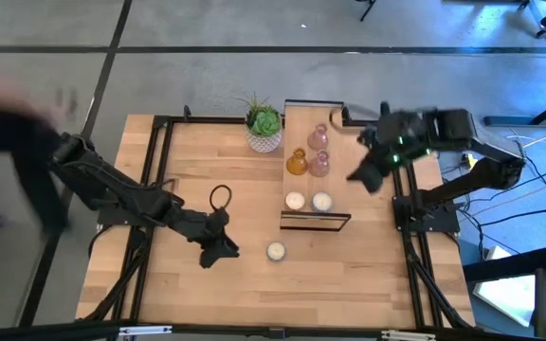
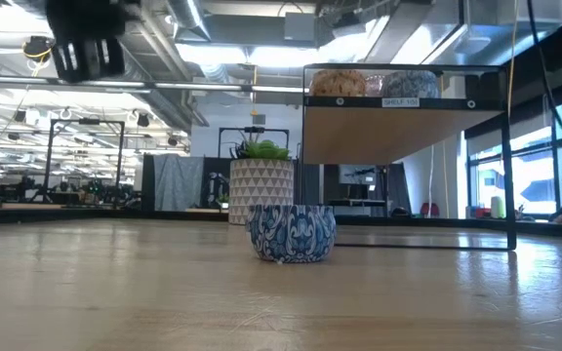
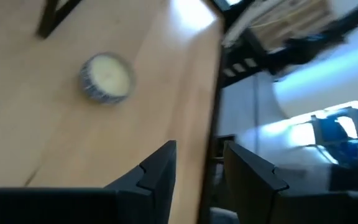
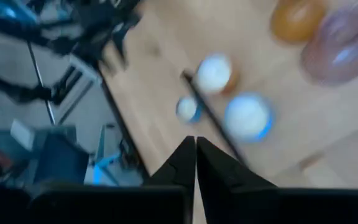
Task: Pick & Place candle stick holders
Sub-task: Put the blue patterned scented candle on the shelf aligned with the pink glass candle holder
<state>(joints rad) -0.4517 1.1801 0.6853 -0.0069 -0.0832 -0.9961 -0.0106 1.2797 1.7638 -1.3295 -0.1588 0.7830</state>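
Note:
Three candle stick holders stand upright on the top board of the shelf [image 1: 334, 112]: an amber one [image 1: 297, 162] and two pale pink ones [image 1: 318, 137] [image 1: 319, 163]. The right wrist view shows the amber holder [image 4: 297, 18] and one pink holder [image 4: 340, 46]. My right gripper [image 1: 363, 175] [image 4: 196, 158] hangs shut with nothing in it, above the shelf's right edge. My left gripper [image 1: 221, 248] [image 3: 197, 177] is open and holds nothing. It hovers over the table, left of a small candle cup [image 1: 276, 251] [image 3: 106, 78].
Two more candle cups [image 1: 295, 200] [image 1: 321, 200] sit on the shelf's near end. A green plant in a white pot [image 1: 264, 123] stands left of the shelf's far end. A blurred person [image 1: 8, 123] is beyond the table's left edge. Bare wood lies near the front.

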